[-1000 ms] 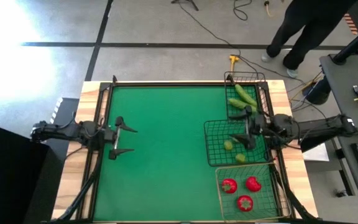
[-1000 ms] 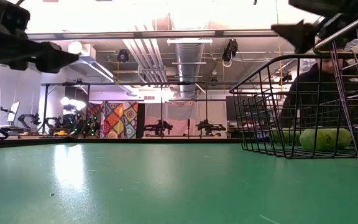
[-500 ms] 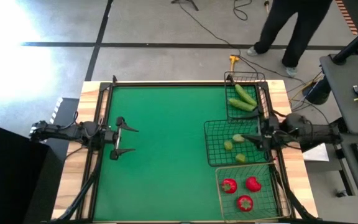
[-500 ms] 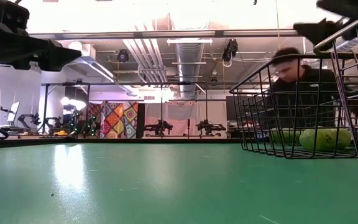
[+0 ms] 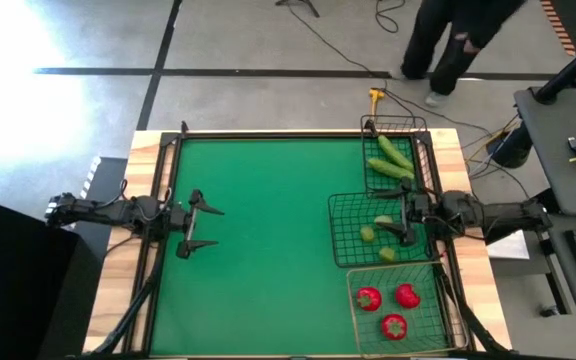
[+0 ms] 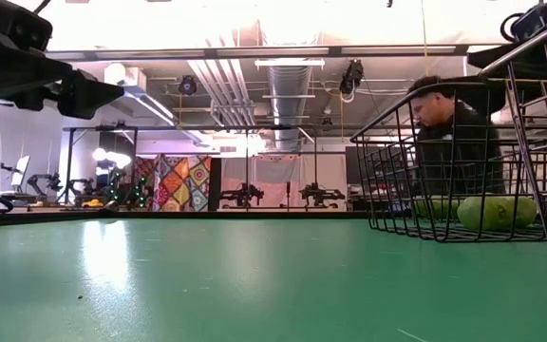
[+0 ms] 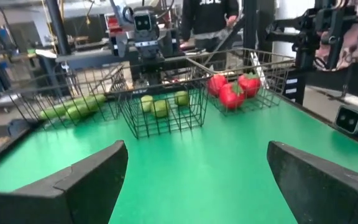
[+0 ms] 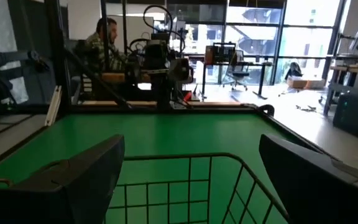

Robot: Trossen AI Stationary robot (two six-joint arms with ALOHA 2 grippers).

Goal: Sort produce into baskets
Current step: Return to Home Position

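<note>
Along the table's right side stand three wire baskets. The narrow dark basket (image 5: pixel 416 150) at the far end holds two green cucumbers (image 5: pixel 392 160). The square dark basket (image 5: pixel 343 230) holds small yellow-green fruits (image 5: pixel 368 234). The pale basket (image 5: pixel 430 318) nearest the front holds three red fruits (image 5: pixel 388 308). My right gripper (image 5: pixel 394 217) hovers open and level over the square basket's right half, touching nothing. At the table's left side, my left gripper (image 5: pixel 211 226) stands open and level above the green mat, with nothing between its fingers.
The green mat (image 5: pixel 268 250) lies bare between the left gripper and the baskets. A raised black frame (image 5: pixel 268 133) borders the mat. A person (image 5: pixel 458 40) walks on the floor beyond the far edge, where cables lie. A desk (image 5: pixel 568 150) stands to the right.
My right arm has sunk. Its gripper has tipped to level over the square basket and stayed open. The produce has kept its place in the baskets. The person behind the table has walked on.
</note>
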